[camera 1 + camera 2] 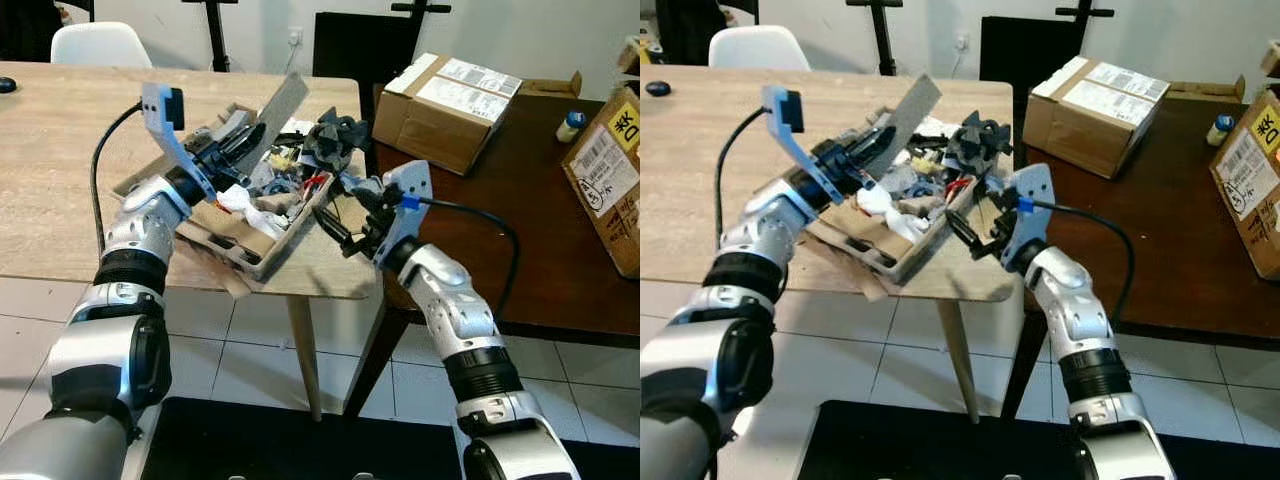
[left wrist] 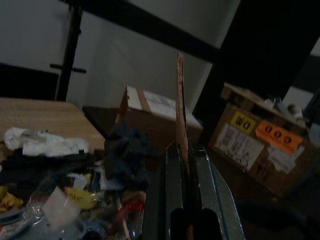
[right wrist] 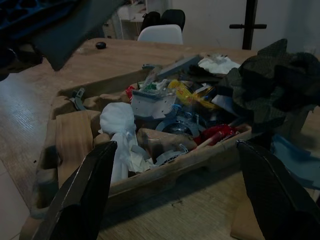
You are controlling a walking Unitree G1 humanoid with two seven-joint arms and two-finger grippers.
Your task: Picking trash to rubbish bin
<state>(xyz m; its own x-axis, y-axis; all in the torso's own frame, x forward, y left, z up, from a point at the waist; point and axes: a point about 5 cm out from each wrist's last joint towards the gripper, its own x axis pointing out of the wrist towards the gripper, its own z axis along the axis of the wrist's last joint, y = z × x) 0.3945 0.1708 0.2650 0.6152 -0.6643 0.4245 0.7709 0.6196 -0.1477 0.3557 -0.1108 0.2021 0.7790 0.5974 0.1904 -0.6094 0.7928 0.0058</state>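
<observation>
A cardboard tray (image 1: pixel 262 246) heaped with trash (image 1: pixel 283 180) sits at the near corner of a light wooden table (image 1: pixel 60 170), where the robot's two arms meet over it. The left tool (image 1: pixel 238 136) is clenched on a flat cardboard flap (image 1: pixel 280 105) that stands tilted above the tray; the left wrist view shows the flap edge-on, pinched between the two fingers (image 2: pixel 173 185). The right tool (image 1: pixel 340 218) hangs just beside the tray's near edge, its fingers (image 3: pixel 80 200) spread wide apart and grasping nothing. Among the trash lie a white crumpled wad (image 3: pixel 120 125), a yellow wrapper (image 3: pixel 186 93), something red (image 3: pixel 216 134) and a dark crumpled cloth (image 1: pixel 335 138) at the tray's far side. On the adjoining dark table (image 1: pixel 510 250) rest a sealed cardboard box (image 1: pixel 450 95), a second labelled box (image 1: pixel 612 165) and a small bottle (image 1: pixel 571 124). A white chair (image 1: pixel 100 45) stands beyond the light table.
</observation>
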